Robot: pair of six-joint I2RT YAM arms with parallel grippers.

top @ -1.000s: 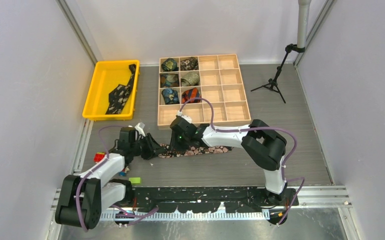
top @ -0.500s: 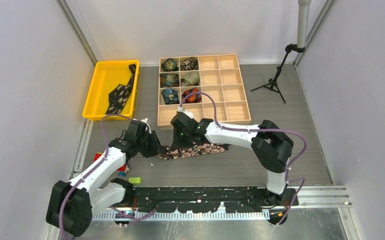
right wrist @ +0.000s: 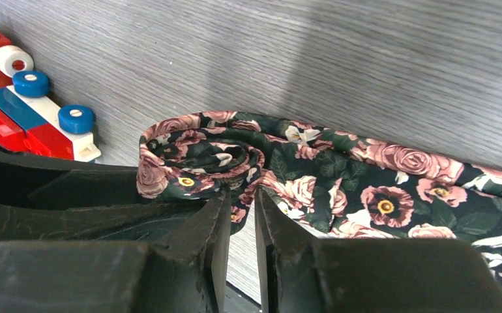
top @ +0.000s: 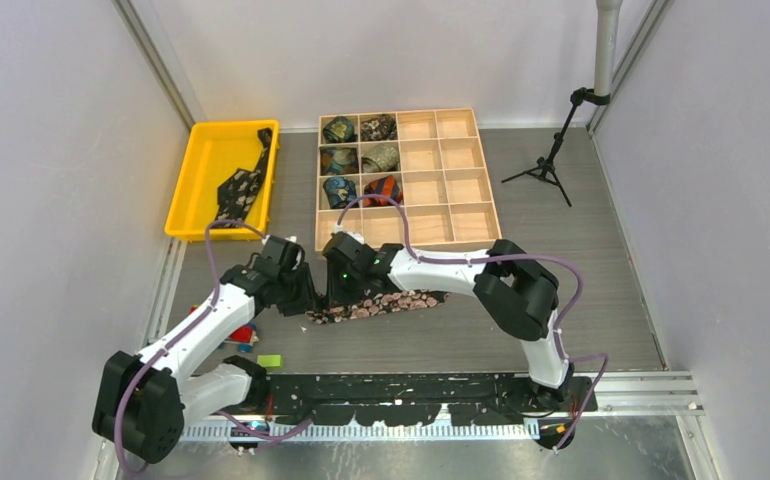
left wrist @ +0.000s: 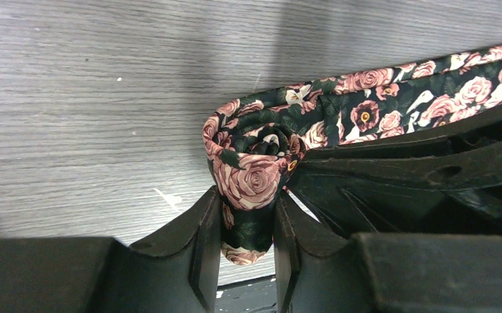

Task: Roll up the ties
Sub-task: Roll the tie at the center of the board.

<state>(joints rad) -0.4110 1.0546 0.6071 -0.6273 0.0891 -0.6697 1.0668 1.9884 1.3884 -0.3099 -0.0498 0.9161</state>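
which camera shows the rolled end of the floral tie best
Left wrist: the rolled end sits centred and close, its spiral facing the camera. Right wrist shows it at a slant. Top external shows only the flat tie; the roll is hidden.

The dark rose-print tie (left wrist: 392, 98) lies stretched out flat, one end wound into a small, tight coil.

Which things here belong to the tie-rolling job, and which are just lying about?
Job: floral tie, partly rolled, pinched by left gripper and right gripper; dark tie in yellow tray; rolled ties in wooden box.
Lying about: toy blocks; green block; tripod.
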